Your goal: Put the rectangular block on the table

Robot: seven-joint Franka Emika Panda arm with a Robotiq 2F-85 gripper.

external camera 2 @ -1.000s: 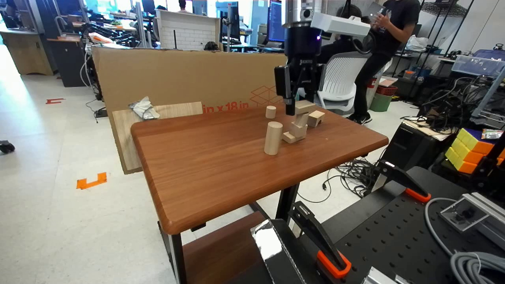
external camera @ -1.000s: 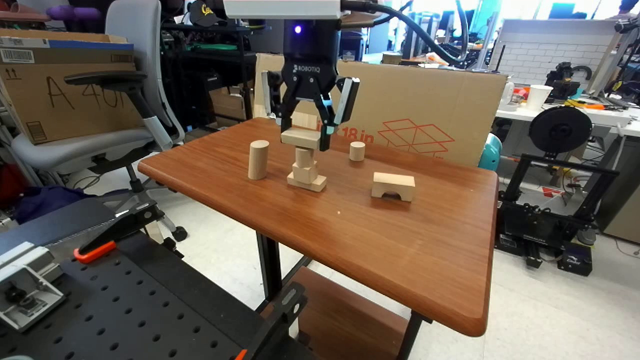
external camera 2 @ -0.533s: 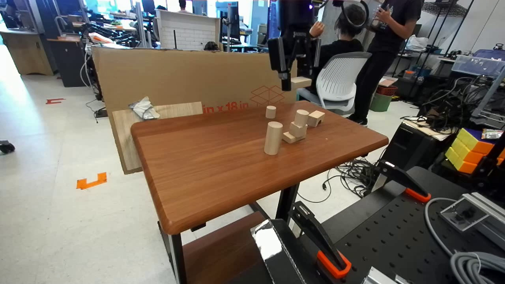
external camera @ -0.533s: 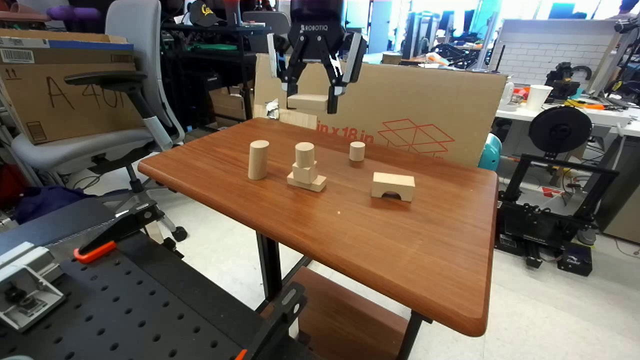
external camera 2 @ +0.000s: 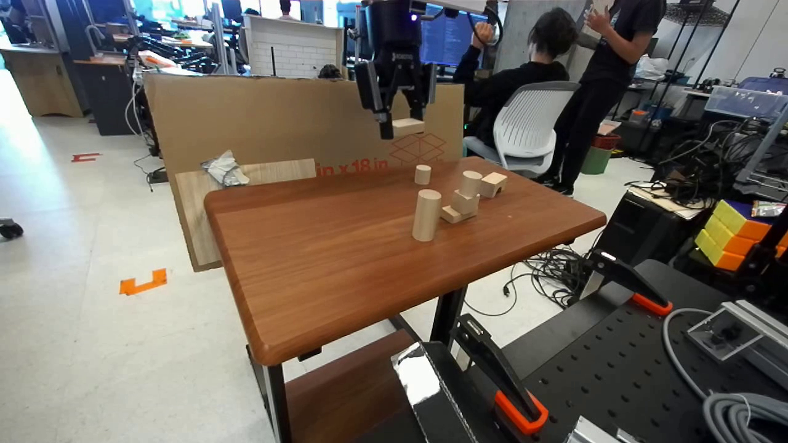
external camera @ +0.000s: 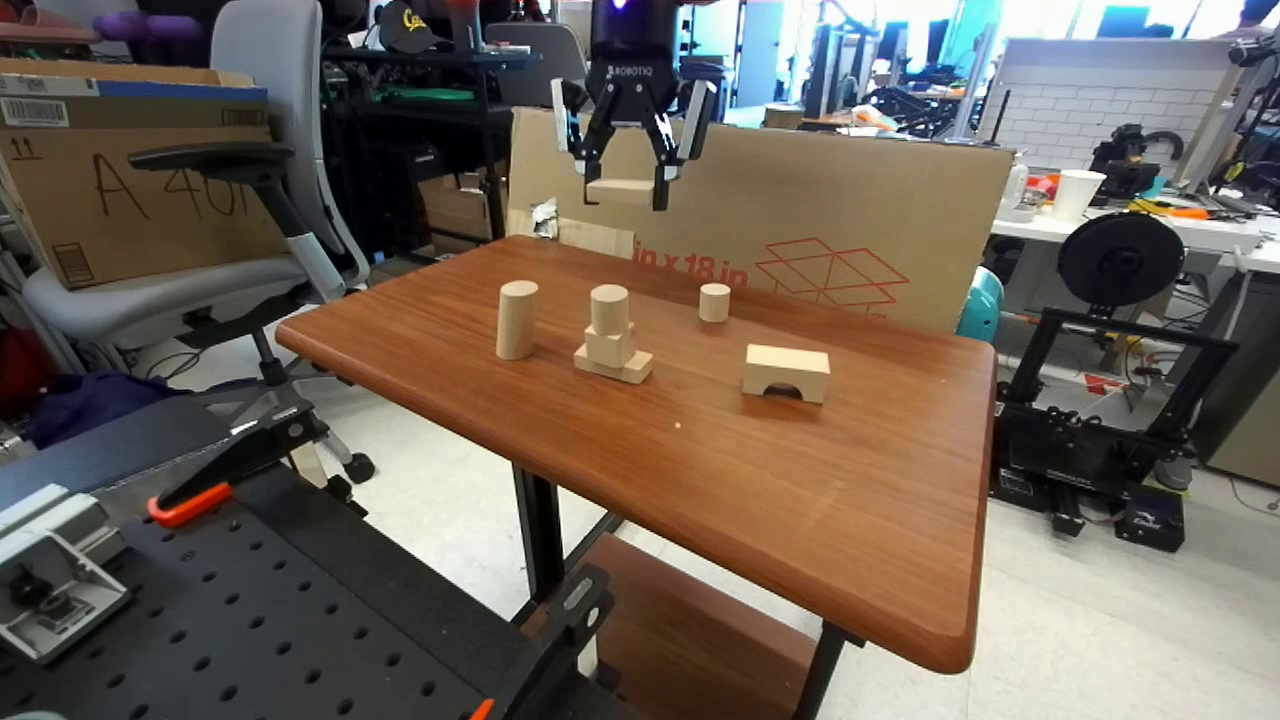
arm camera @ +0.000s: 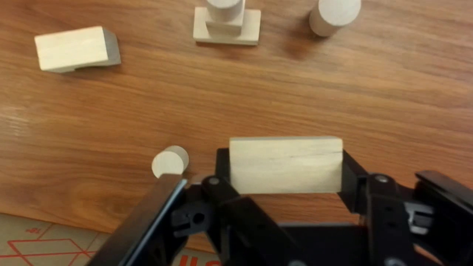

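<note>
Table (external camera 2: 308, 258): shining below
My fingers (arm camera: 351, 181): pinching the rectangular block (arm camera: 286, 165) end-to-end
Short cylinder (arm camera: 169, 162): wrist-view 9 o'clock from block; if I'm drifting there, I'm probably clipping it

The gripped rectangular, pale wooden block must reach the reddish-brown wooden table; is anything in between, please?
Nothing visible stands between the held block and the table; a short pale wooden cylinder stands to one side.

Matt wooden rectangular block (arm camera: 286, 164), glossy wooden table (external camera: 850, 480), dull cardboard (external camera 2: 277, 117)
</note>
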